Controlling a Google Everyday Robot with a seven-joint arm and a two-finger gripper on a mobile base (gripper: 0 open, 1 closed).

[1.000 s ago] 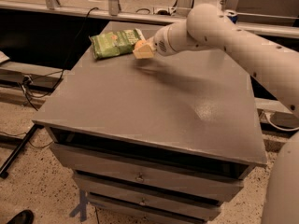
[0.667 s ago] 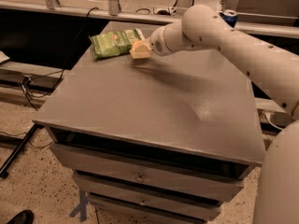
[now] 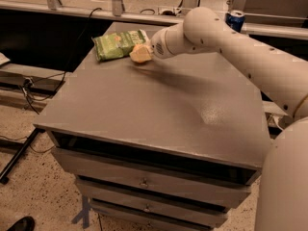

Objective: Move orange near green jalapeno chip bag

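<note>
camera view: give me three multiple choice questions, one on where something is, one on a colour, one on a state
1. Where over the table is the gripper? A near edge; B far side, by the orange; C right edge.
2. The can's colour? A red; B blue; C yellow.
3. The chip bag is: A lying flat; B standing upright; C hanging off the edge.
Answers: 1 B, it sits at the orange, beside the chip bag; 2 B, blue behind the arm; 3 A, flat on the table.
</note>
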